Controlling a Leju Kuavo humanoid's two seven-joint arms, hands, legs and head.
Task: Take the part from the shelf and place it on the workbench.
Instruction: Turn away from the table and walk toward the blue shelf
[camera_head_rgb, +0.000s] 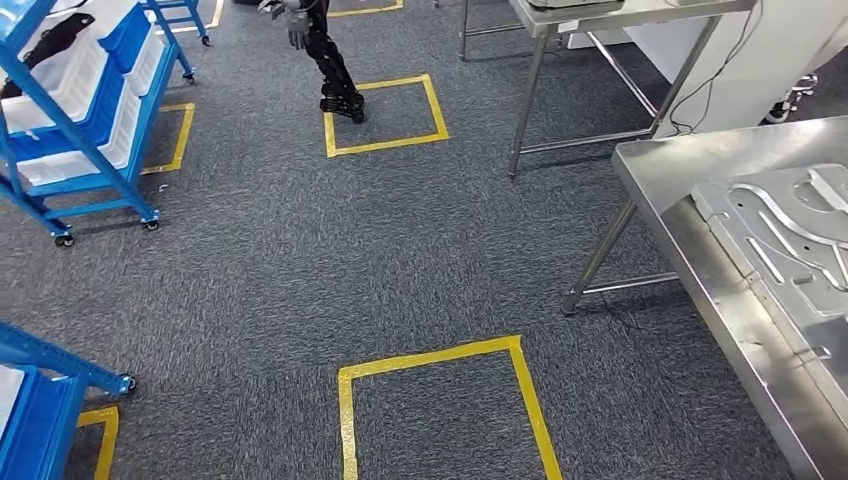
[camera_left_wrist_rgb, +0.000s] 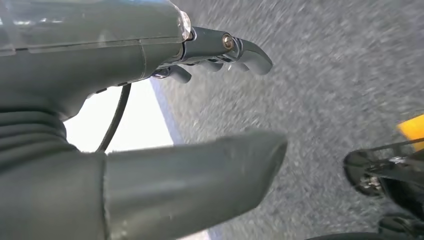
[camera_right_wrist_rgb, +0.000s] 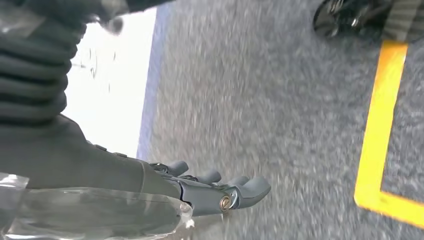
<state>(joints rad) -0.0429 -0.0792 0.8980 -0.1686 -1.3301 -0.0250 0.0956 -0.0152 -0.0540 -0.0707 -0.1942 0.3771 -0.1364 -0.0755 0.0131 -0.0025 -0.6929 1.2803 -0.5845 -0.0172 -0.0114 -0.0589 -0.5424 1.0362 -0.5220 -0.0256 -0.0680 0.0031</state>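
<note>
The blue shelf (camera_head_rgb: 75, 120) stands on small wheels at the far left of the grey carpet (camera_head_rgb: 270, 270), with white bins (camera_head_rgb: 60, 100) on its tilted levels. A dark long thing (camera_head_rgb: 50, 45) lies in the top bin; I cannot tell if this is the part. A second blue rack (camera_head_rgb: 40, 400) is at the near left. On the right side is the steel workbench (camera_head_rgb: 700, 260), and a shaped metal plate (camera_head_rgb: 790, 240) lies flat on it. Another steel table (camera_head_rgb: 590, 60) stands further back, with a cable hanging beside it. Yellow tape squares (camera_head_rgb: 440, 400) are marked on the carpet, one near and one far, and on the far one stands the leg of another robot (camera_head_rgb: 335, 70). Between shelf and workbench is open carpet.

The left hand (camera_left_wrist_rgb: 165, 125) hangs over the carpet, fingers (camera_left_wrist_rgb: 250, 50) apart from the thumb, holding nothing. The right hand (camera_right_wrist_rgb: 150, 185) also hangs with fingers (camera_right_wrist_rgb: 245, 187) loosely spread and nothing in them, near a yellow tape line (camera_right_wrist_rgb: 380, 130)
</note>
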